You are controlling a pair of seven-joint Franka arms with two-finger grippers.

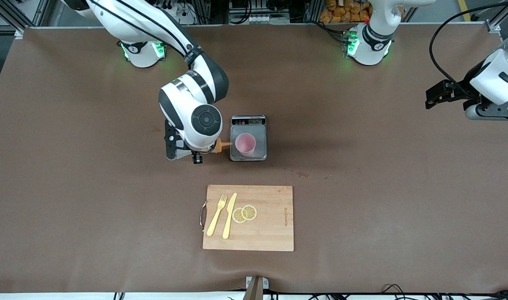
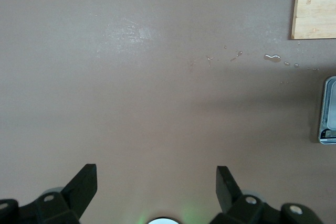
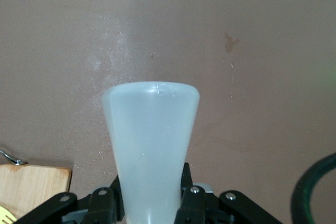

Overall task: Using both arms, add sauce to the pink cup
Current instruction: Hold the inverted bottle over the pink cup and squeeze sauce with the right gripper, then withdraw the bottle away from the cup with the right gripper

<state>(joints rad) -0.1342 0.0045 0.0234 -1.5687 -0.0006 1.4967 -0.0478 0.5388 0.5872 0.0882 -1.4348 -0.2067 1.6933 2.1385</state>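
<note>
1. I have the right gripper [image 1: 195,150] up over the bare table beside the scale [image 1: 248,138], toward the right arm's end, its jaws clamped on the sauce bottle [image 3: 151,145]
2. From the front view I see the bottle lying sideways in the grip, its orange cap and nozzle [image 1: 223,144] pointing at the scale and ending just short of the pink cup [image 1: 245,143]
3. My right wrist view shows the translucent whitish body of the bottle pinched between the black fingers [image 3: 191,203], its side facing the camera
4. The pink cup stands upright on the scale's steel platform, near the middle of the table, farther from the front camera than the cutting board [image 1: 248,217]
5. I cannot tell whether any sauce is in the cup
6. The left gripper [image 2: 156,179] waits in the air over bare table at the left arm's end, well apart from the cup, its jaws wide apart and holding nothing
7. On the cutting board I see a yellow fork [image 1: 217,215], a yellow knife [image 1: 229,215] and two lemon slices [image 1: 244,213] lying side by side
8. A few small wet drops [image 2: 272,57] sit on the table between the board and the scale
</note>
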